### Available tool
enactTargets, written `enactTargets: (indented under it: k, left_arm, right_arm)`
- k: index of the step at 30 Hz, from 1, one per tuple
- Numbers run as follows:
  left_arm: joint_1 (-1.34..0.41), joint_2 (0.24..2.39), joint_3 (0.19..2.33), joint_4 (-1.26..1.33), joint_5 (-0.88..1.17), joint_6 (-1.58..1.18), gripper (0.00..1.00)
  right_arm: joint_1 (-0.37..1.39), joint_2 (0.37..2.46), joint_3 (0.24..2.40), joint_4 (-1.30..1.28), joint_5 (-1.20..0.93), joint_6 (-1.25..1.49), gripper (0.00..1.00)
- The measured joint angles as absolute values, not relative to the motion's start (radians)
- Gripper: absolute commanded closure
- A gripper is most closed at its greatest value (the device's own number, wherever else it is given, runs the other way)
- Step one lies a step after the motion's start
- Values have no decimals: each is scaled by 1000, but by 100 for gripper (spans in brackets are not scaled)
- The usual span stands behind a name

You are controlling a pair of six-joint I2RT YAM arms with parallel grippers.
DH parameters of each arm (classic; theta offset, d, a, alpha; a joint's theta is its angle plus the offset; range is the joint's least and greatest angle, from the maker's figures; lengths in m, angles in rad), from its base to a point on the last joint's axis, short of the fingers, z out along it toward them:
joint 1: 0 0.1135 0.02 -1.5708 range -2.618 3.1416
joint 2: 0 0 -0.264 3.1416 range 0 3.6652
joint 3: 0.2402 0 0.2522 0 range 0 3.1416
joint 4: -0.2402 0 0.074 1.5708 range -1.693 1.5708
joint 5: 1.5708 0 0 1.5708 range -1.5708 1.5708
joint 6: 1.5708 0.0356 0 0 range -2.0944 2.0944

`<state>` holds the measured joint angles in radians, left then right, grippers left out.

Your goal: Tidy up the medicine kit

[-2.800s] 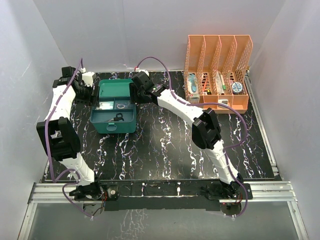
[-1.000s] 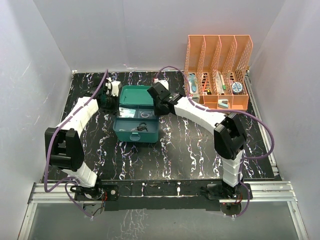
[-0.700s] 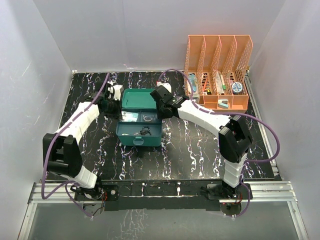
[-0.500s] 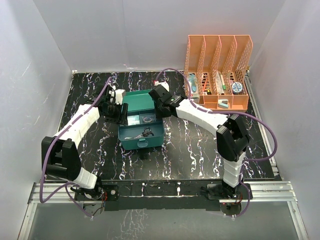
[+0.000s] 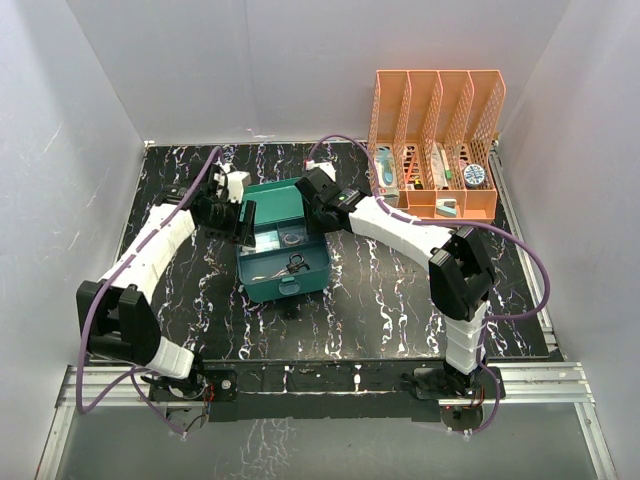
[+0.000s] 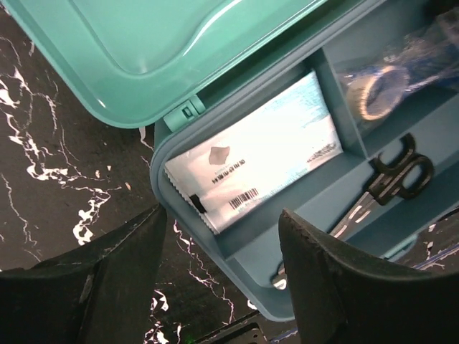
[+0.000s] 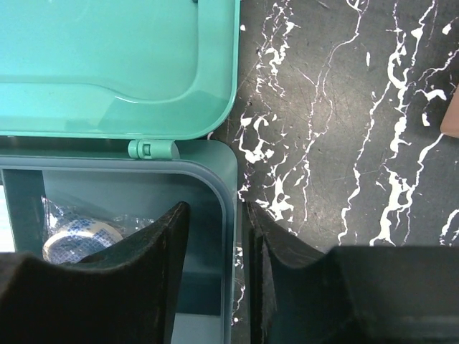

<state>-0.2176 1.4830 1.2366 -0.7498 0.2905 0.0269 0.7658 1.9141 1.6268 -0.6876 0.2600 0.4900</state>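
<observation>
The medicine kit [image 5: 285, 280], a teal-green box, stands open left of the table's middle with its lid [image 5: 280, 198] thrown back. Inside lie a white sachet [image 6: 251, 161], a wrapped tape roll [image 6: 376, 93] and black scissors [image 6: 391, 179]. My left gripper [image 5: 245, 222] is open and straddles the kit's left wall [image 6: 237, 240] with clear gaps on both sides. My right gripper [image 5: 320, 212] is open too, narrowly. It straddles the right wall [image 7: 231, 179], one finger inside the box, one outside close to the wall.
An orange mesh file rack [image 5: 435, 140] holding several small items stands at the back right, with a small teal item [image 5: 446, 207] in its front compartment. White walls enclose the black marbled table [image 5: 380, 300].
Both arms have carried the kit from the left toward the middle and turned it slightly. Over the last second both grippers' jaws have widened off its side walls.
</observation>
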Motion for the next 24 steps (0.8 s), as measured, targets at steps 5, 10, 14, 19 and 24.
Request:
enactTargets:
  k: [5,10,14,19,24]
  left_arm:
    - [-218,1429,1307,-787,298,46,37]
    - [-218,1402,1373,-818,299,63,37]
    - [-205,1401,1410,-842,299,69,37]
    - [-96,1414,1497,-865,344,71,34]
    - [80,1536,1617,-861,442,64,31]
  right_arm:
    - [766,1900,1627,-713,273,486,45]
    - [766,1881,1646,-753,308,476,34]
    - [765,1844,1657,-779,340,476,26]
    - [765,1780,1680,-819,381,477,11]
    - [764,1697,1695,-853,418,481,2]
